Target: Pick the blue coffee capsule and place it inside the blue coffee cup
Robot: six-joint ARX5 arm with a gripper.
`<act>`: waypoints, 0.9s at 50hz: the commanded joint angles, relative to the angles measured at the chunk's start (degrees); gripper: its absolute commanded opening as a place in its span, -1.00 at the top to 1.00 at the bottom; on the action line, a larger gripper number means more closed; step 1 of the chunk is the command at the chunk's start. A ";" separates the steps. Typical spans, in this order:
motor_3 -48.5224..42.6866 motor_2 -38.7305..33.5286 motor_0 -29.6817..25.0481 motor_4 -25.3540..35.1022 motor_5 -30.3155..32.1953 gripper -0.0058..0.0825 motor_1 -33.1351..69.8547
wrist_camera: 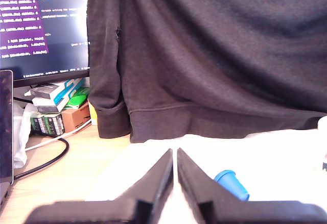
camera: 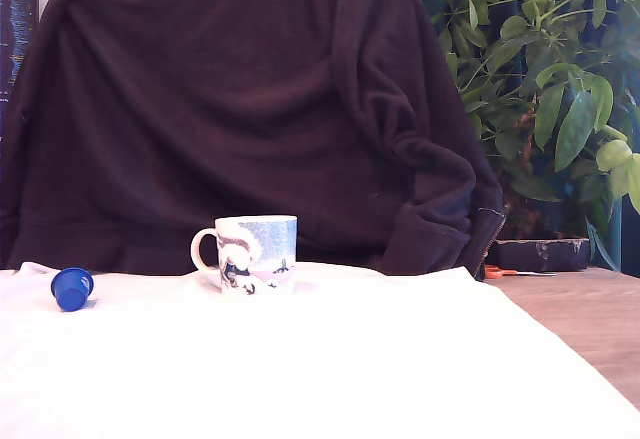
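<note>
Blue coffee capsule [camera: 72, 288] lying on its side on white cloth [camera: 330, 359], lower left of exterior view, well apart from blue coffee cup [camera: 255, 253]. Cup upright near frame centre, handle toward exterior view's left. Dark fabric [camera: 250, 109] draped behind; plant [camera: 550, 79] at upper right. In wrist view, gripper [wrist_camera: 174, 157] at bottom centre, fingers almost together with a thin slit between, holding nothing; capsule [wrist_camera: 232, 183] just beside one finger. Monitor [wrist_camera: 43, 25] at upper left.
</note>
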 commanded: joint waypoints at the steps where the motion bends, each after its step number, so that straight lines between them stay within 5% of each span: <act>1: -1.42 -2.64 0.13 7.65 -5.11 0.91 -0.61; 18: 3.26 -2.64 0.09 13.38 -9.86 0.91 -0.61; 29: 12.55 -2.62 -0.24 18.01 -31.85 0.91 -0.37; 45: 12.85 -1.86 -2.51 14.91 -43.56 0.91 7.10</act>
